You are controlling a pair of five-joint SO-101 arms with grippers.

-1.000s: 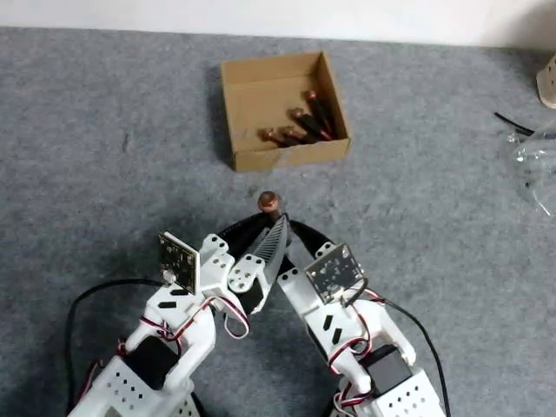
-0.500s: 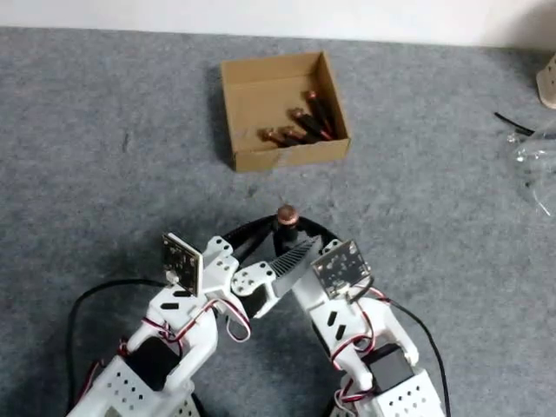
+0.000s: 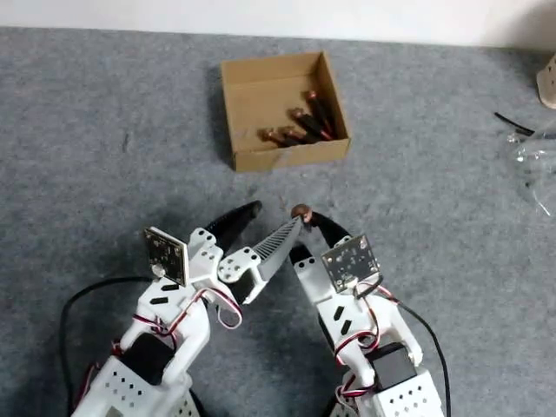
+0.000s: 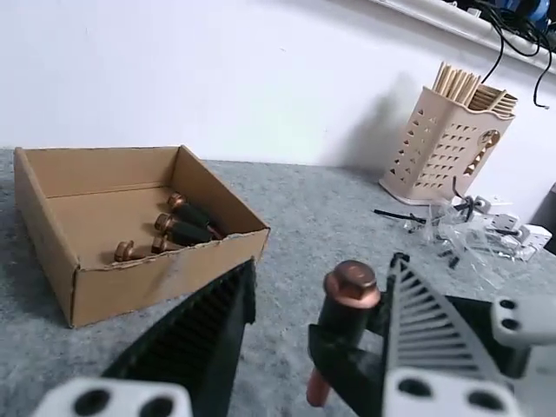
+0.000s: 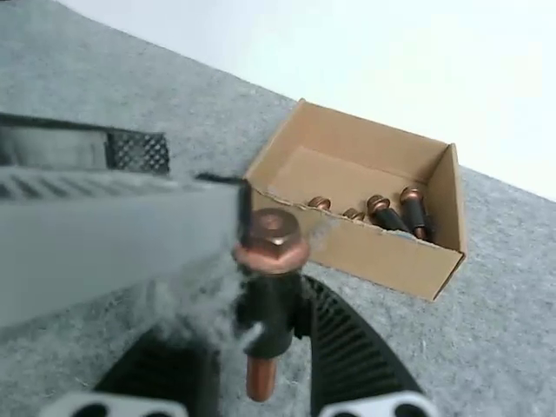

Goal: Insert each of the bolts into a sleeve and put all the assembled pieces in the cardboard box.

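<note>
The bolt [image 3: 301, 211] has a shiny copper head and a copper tip. It stands straight up inside a black sleeve [image 5: 271, 313], with the head poking out on top and the tip poking out below. The right hand [image 3: 306, 228] is closed tight on the sleeve and holds it up over the gray table [image 3: 104, 130], in front of the cardboard box [image 3: 287, 156].

The left hand [image 3: 276, 217] is open. Its black finger [image 3: 236, 221] sticks out to one side. Its gray finger [image 3: 276, 245] points at the bolt and comes right up beside it.

Half a second ago the left hand was tighter around the bolt. Now its fingers are wider apart and its arm has moved back and to the left. The bolt has gone a little to the right.

A few done pieces [image 3: 300, 126] lie in the box, close to one wall. Far off to the side stand a tan holder [image 4: 447, 130] full of sticks [image 4: 460, 82], some clear plastic bits [image 3: 532, 155] and a black wire [image 3: 512, 123]. In the right wrist view the gray finger covers part of the table.
</note>
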